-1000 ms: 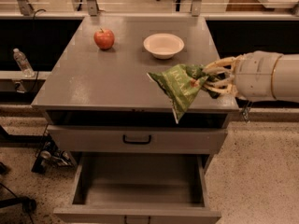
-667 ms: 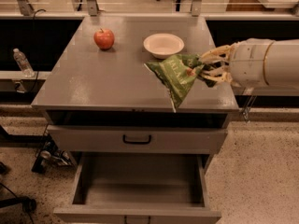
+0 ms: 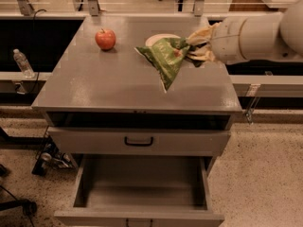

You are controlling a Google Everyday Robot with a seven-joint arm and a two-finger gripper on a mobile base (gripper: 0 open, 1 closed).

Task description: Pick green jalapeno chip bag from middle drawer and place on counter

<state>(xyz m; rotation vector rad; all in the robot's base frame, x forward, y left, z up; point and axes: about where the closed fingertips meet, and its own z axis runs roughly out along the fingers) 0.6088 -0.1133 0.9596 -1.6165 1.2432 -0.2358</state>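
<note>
My gripper [image 3: 193, 48] comes in from the right on a thick white arm and is shut on the green jalapeno chip bag [image 3: 164, 59]. The bag hangs tilted, its lower corner just above the grey counter [image 3: 104, 86], right of the middle. Its upper part covers most of the white bowl [image 3: 157, 37] behind it. Below the counter the middle drawer [image 3: 142, 186] stands pulled out, and its grey floor shows nothing in it.
A red apple [image 3: 105, 39] stands on the counter at the back left. A grey drawer front with a black handle [image 3: 138, 141] sits above the open drawer. A water bottle [image 3: 22, 63] stands on a ledge at the left. Cables lie on the floor at the lower left.
My gripper has carried the bag leftward and farther back over the counter. The bag now hangs in front of the white bowl.
</note>
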